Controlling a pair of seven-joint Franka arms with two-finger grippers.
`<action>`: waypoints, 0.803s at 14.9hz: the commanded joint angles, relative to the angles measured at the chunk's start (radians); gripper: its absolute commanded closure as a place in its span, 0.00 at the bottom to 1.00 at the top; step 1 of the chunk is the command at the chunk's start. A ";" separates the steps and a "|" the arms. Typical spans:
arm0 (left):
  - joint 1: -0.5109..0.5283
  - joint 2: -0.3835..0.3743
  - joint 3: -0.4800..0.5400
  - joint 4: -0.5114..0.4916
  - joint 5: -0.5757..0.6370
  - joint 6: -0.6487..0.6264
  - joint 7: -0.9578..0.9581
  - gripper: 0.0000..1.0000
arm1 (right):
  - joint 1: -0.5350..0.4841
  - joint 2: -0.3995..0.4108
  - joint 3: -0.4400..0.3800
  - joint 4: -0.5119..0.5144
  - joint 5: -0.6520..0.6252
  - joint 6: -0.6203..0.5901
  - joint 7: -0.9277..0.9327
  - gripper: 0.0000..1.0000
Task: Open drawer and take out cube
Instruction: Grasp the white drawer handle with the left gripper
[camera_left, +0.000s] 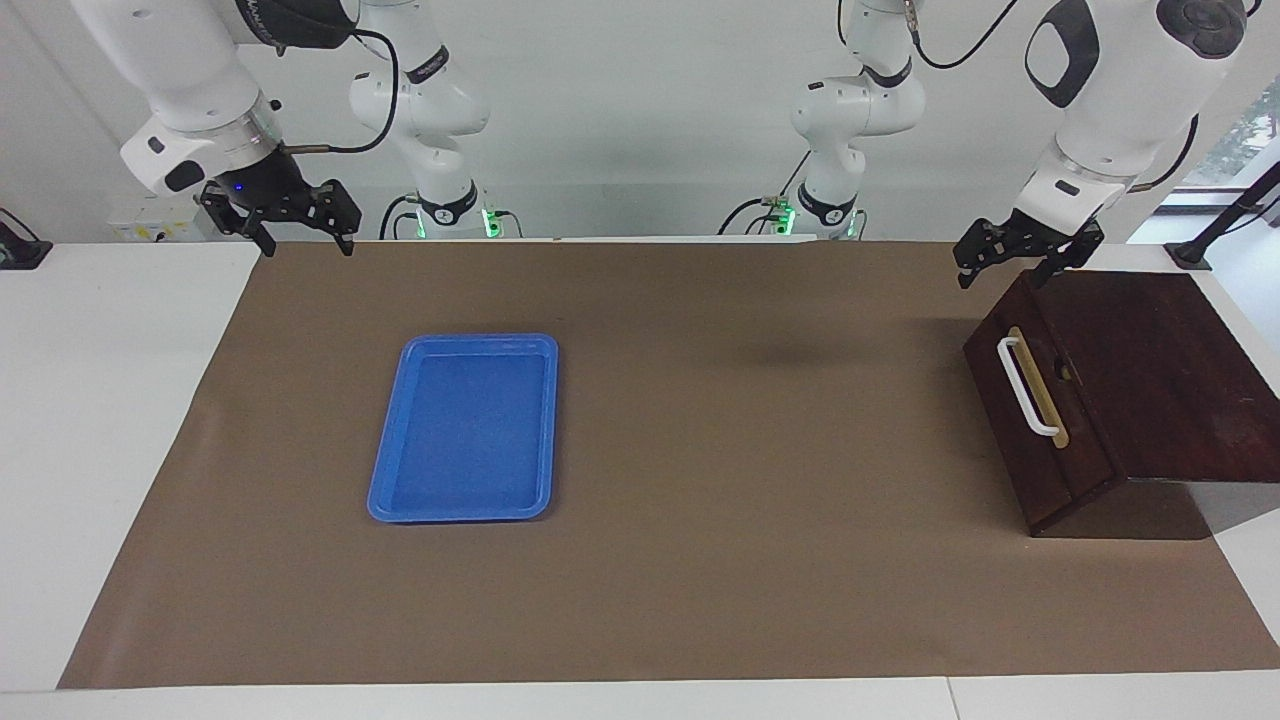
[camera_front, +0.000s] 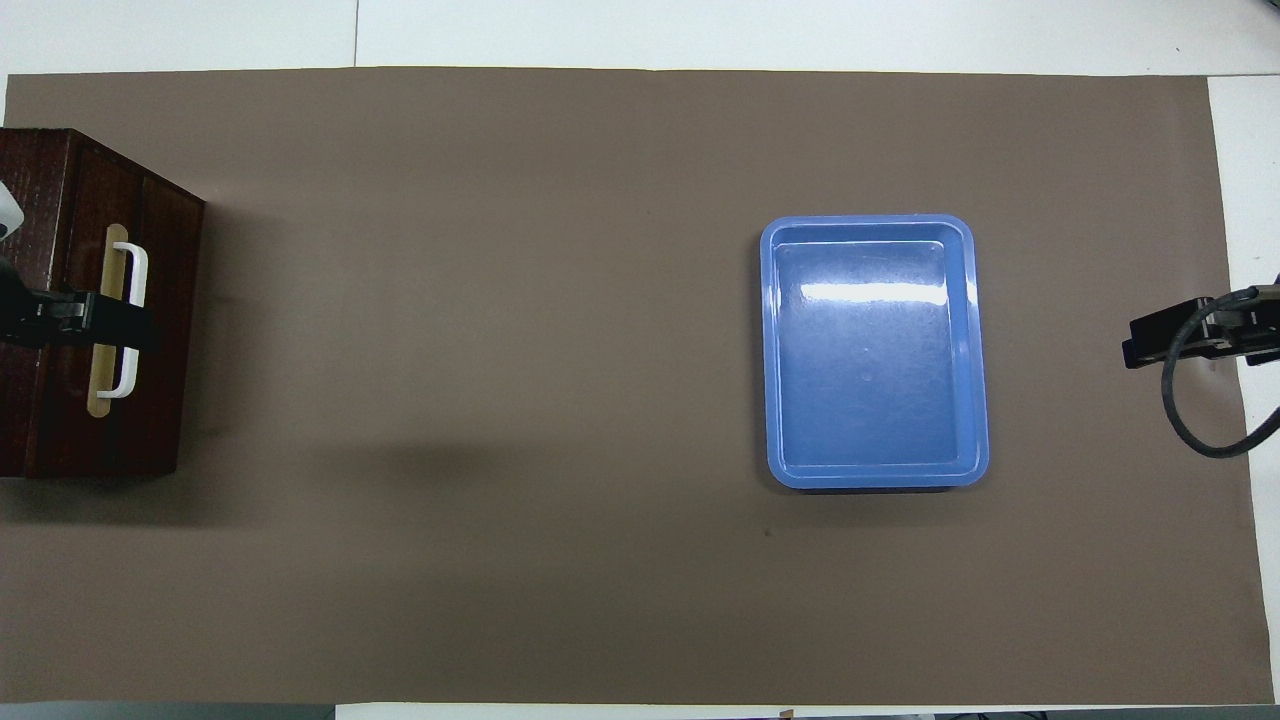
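Facing view: we see the shut drawer (camera_left: 1040, 400) at the left arm's table end, front toward the tray (camera_left: 465, 428), handle (camera_left: 1026, 386) running near-far, both grippers' (camera_left: 1020, 255) (camera_left: 280, 218) fingers spread, empty.

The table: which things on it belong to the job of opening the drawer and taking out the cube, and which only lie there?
For the job:
- drawer, shut, at the left arm's end
- its white handle
- left gripper, raised over the drawer box
- cube: not visible

Just lying about:
- blue tray, empty
- right gripper, waiting, raised
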 joint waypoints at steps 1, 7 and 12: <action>-0.013 0.010 0.005 0.020 0.019 -0.023 0.010 0.00 | -0.020 -0.005 0.014 -0.002 0.020 -0.008 0.004 0.00; -0.081 0.031 0.004 -0.032 0.208 0.046 0.001 0.00 | -0.020 -0.005 0.014 -0.002 0.020 -0.008 0.004 0.00; -0.090 0.123 0.004 -0.080 0.415 0.156 -0.139 0.00 | -0.020 -0.005 0.014 -0.002 0.020 -0.008 0.004 0.00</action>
